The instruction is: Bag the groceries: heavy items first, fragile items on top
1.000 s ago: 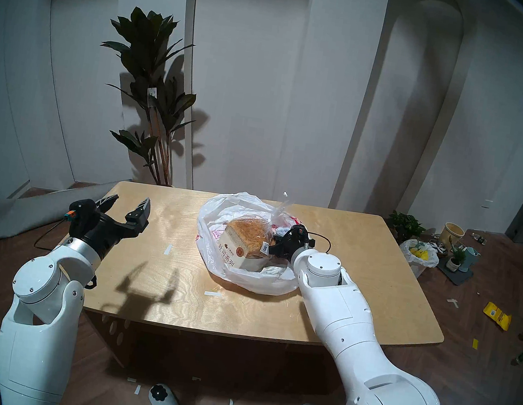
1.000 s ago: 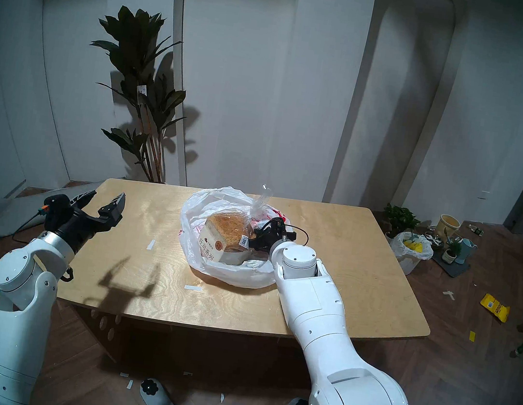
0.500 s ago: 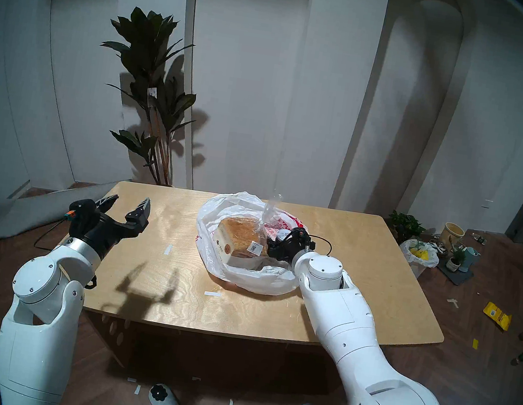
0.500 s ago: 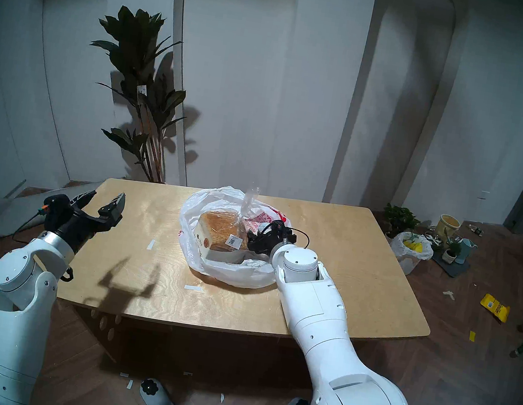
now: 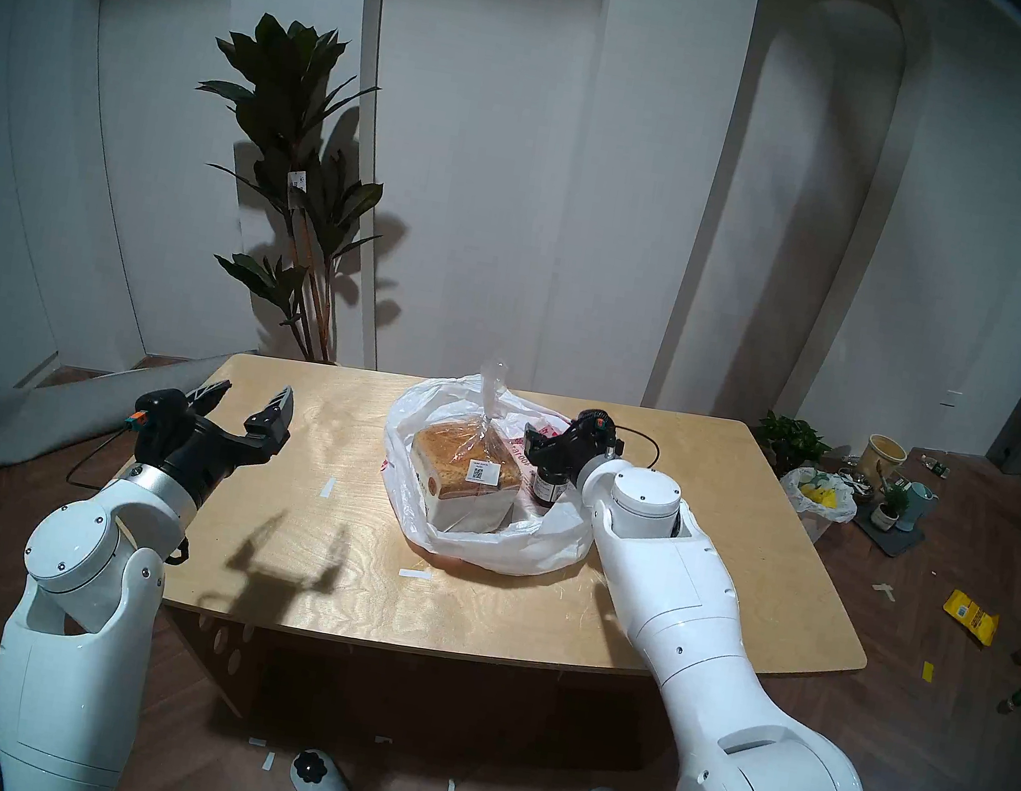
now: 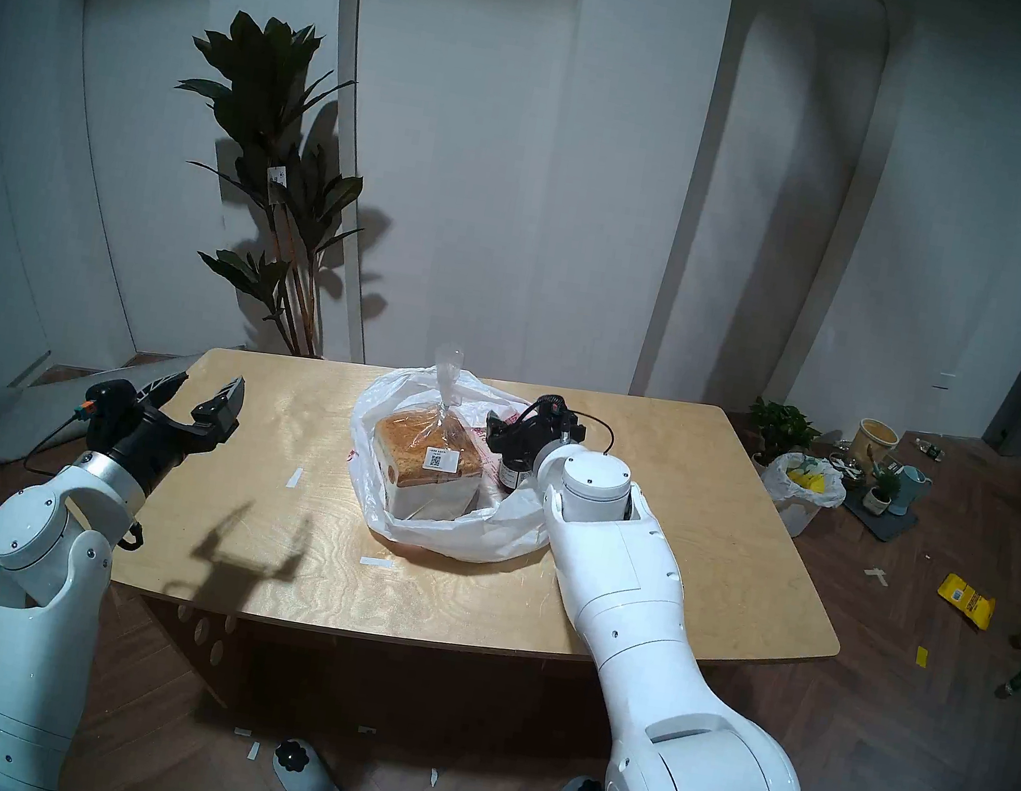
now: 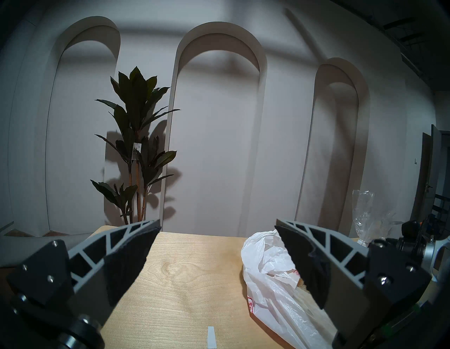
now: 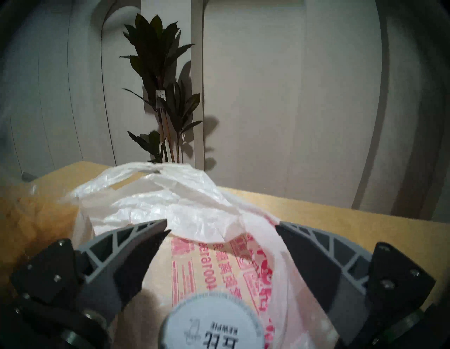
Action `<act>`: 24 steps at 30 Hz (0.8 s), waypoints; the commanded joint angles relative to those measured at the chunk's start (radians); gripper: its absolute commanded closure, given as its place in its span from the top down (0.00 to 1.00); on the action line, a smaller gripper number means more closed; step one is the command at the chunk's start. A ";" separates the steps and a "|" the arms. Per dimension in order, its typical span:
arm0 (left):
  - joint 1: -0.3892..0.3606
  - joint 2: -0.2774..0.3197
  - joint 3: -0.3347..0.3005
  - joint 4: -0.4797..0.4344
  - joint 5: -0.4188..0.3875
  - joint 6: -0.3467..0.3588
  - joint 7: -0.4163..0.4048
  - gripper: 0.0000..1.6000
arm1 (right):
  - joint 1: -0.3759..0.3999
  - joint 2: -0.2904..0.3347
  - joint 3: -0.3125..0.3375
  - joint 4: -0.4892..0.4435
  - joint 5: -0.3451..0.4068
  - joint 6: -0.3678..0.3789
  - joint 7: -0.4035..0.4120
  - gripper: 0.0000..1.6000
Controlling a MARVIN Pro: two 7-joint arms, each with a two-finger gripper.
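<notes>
Within the last second we saw the toast loaf [image 5: 462, 469] tip upright inside the shopping bag [image 5: 492, 547] beside the jar [image 5: 549, 486], right gripper [image 8: 221, 231] released and raised, left gripper [image 5: 249, 405] idle, agape: bagging seemed done.

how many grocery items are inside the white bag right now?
2. The toast loaf sits upright in the white bag; the dark jar stands beside it on the robot's right. Anything beneath is hidden.
</notes>
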 commanded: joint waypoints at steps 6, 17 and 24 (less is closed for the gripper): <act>-0.007 0.002 0.001 -0.016 0.000 -0.004 -0.002 1.00 | 0.118 0.007 0.076 -0.152 0.030 -0.085 -0.029 1.00; -0.008 0.002 0.001 -0.015 -0.001 -0.004 -0.002 1.00 | 0.076 0.069 0.205 -0.296 0.060 -0.207 -0.068 1.00; -0.008 0.002 0.001 -0.014 -0.001 -0.004 -0.002 1.00 | -0.014 0.092 0.263 -0.378 0.076 -0.263 -0.068 1.00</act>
